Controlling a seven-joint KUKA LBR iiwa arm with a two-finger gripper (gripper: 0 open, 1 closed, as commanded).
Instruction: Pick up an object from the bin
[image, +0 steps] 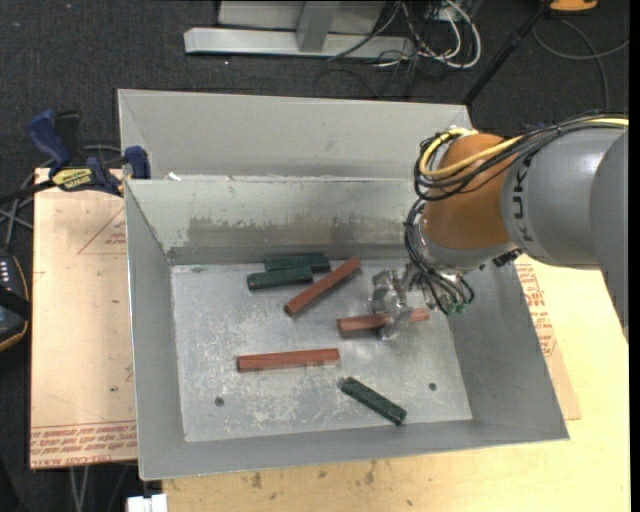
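Gripper (393, 308): you had it low over the short reddish-brown bar (356, 324), right of the bin's (150, 300) centre.
Grip: spread or pinching, you could not tell.
Bar from gripper: directly beneath, sticking out on both sides.
Bar's long axis: left-right, nearly level.

Reaches in from the right with a thick grey arm (575, 195), last link tilted down and to the left. Wears an orange cover (465, 205) at the wrist, looped over with yellow and black cables (431, 158) bunched on top and trailing down beneath. Ends in a small metal gripper (393, 305) pointed downward, set low and left of the wrist.
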